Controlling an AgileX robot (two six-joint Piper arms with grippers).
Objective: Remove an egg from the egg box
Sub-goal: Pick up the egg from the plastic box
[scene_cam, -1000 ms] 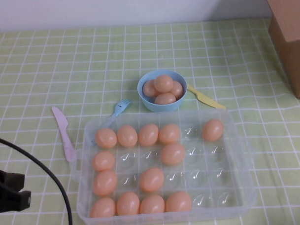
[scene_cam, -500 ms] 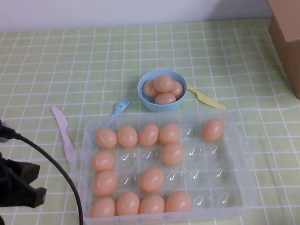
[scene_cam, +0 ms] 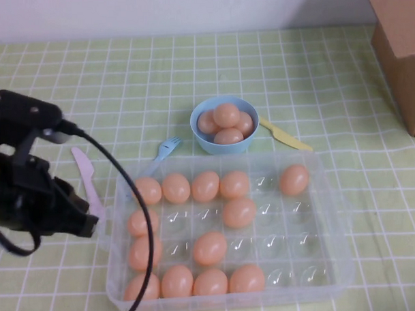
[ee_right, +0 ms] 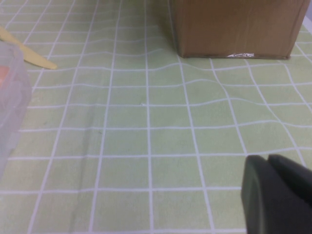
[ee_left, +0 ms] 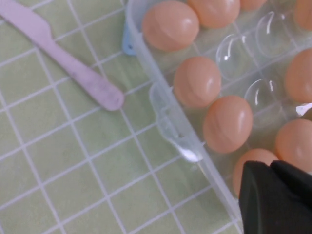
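Left gripper (scene_cam: 84,224) (ee_left: 275,197): hanging over the tablecloth (scene_cam: 62,283) just outside the left wall of the egg box (scene_cam: 332,212) (ee_left: 170,122), level with its side handle. Closed, empty. A black cable (scene_cam: 137,199) loops from the arm over the box's left column.

Closest to it: the egg (scene_cam: 136,223) (ee_left: 197,80), in the left column, second row from the far end, seated in its cell, not touched. The rest of that column is full too. 13 eggs in the box in all: five along the far row, four along the near row, four scattered between. The other cells show bare plastic.

On the gripper's far side, a purple knife (scene_cam: 88,183) (ee_left: 73,68) lies flat on the cloth, just beside the box's left wall.

Further out, past the far wall: a blue fork (scene_cam: 168,147), then a blue bowl (scene_cam: 200,139) holding four visible eggs, then a yellow knife (scene_cam: 285,136) (ee_right: 24,51).

Right gripper (ee_right: 278,195): out of the high view, low over bare cloth. Closed and empty too. A cardboard box (scene_cam: 401,46) (ee_right: 234,27) stands ahead of it, with a corner of the egg box off to its side.
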